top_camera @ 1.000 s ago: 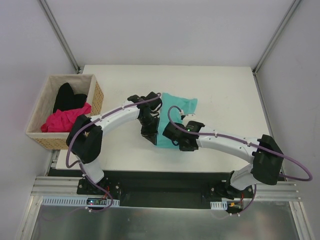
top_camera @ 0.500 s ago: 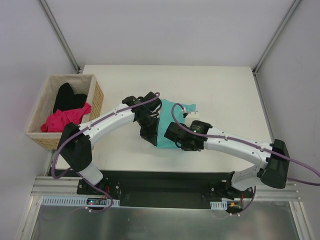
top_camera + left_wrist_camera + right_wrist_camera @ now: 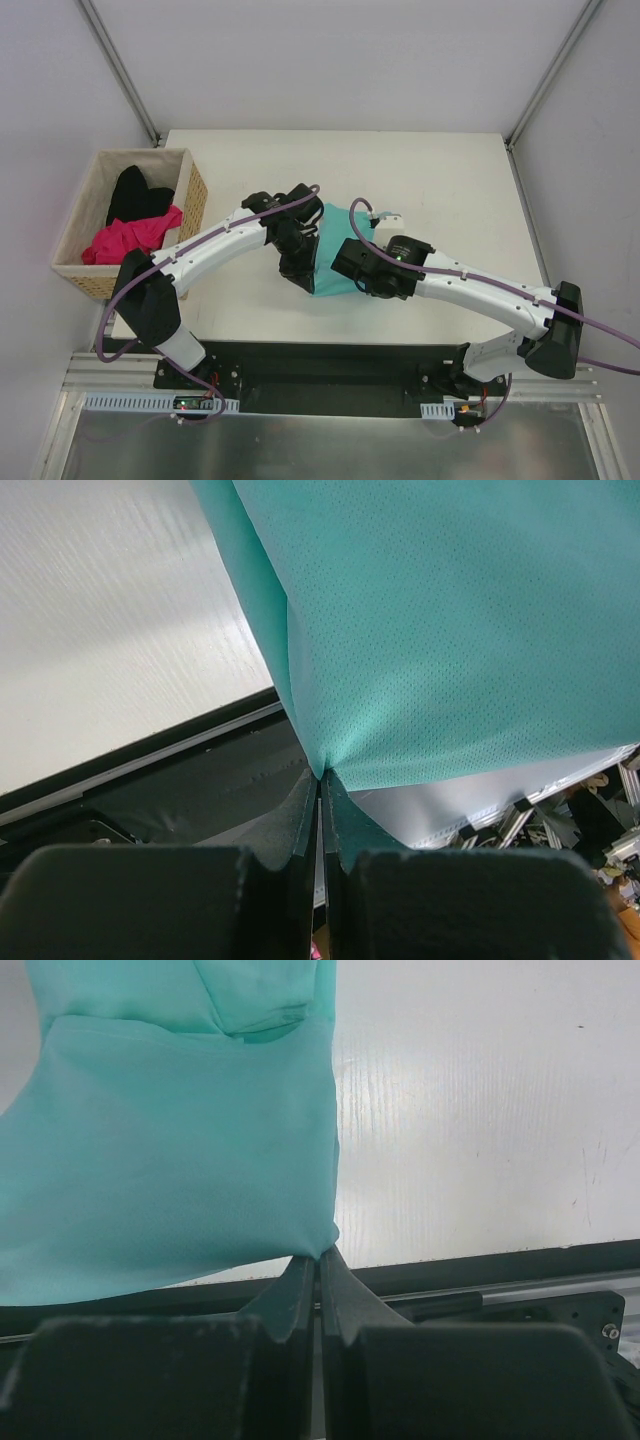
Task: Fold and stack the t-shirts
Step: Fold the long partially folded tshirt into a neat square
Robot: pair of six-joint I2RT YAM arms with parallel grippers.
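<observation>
A teal t-shirt (image 3: 335,255) hangs lifted over the middle of the white table (image 3: 450,180), held between both arms. My left gripper (image 3: 321,776) is shut on one lower corner of the teal cloth (image 3: 450,630). My right gripper (image 3: 319,1257) is shut on another corner of the same cloth (image 3: 170,1160), which drapes away from the fingertips. In the top view the left gripper (image 3: 297,270) and the right gripper (image 3: 358,283) sit at the near edge of the shirt, close together. A magenta t-shirt (image 3: 125,240) and a black t-shirt (image 3: 135,195) lie in the basket.
A woven wicker basket (image 3: 192,195) stands at the table's left edge. A black rail (image 3: 320,360) runs along the near edge with both arm bases on it. White walls close in the back and sides.
Both arms have risen higher over the table. The teal shirt has been drawn up and hangs smooth between the grippers. The grips have not changed.
</observation>
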